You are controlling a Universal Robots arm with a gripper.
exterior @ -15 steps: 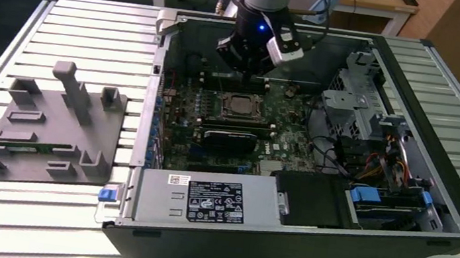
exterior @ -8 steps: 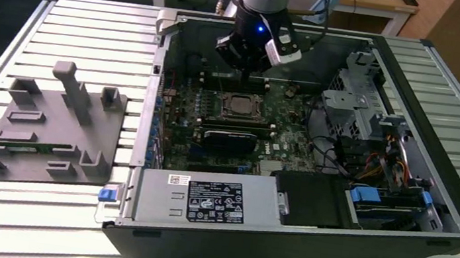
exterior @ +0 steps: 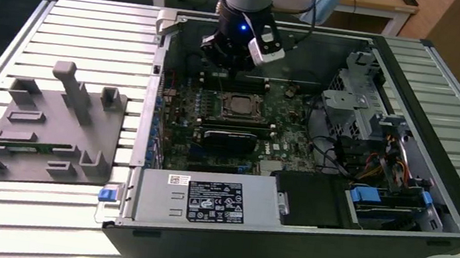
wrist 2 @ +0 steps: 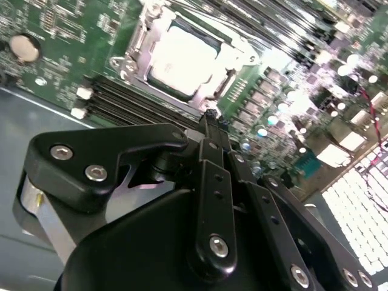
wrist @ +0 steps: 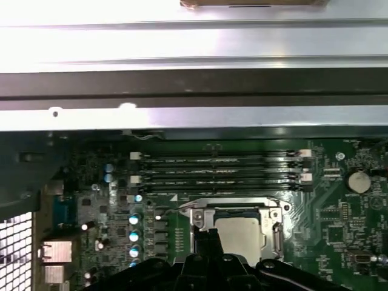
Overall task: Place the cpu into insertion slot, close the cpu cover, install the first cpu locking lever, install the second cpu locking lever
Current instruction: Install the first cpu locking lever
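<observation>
Jaws closed above memory slots.

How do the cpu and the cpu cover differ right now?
The cpu is a solid pale grey square, while the cpu cover is a thin silver frame with a square window. The cpu sits inside that window; the cpu cover surrounds it and reaches further out. Both are metal and appear to lie flat on the green motherboard.
</observation>
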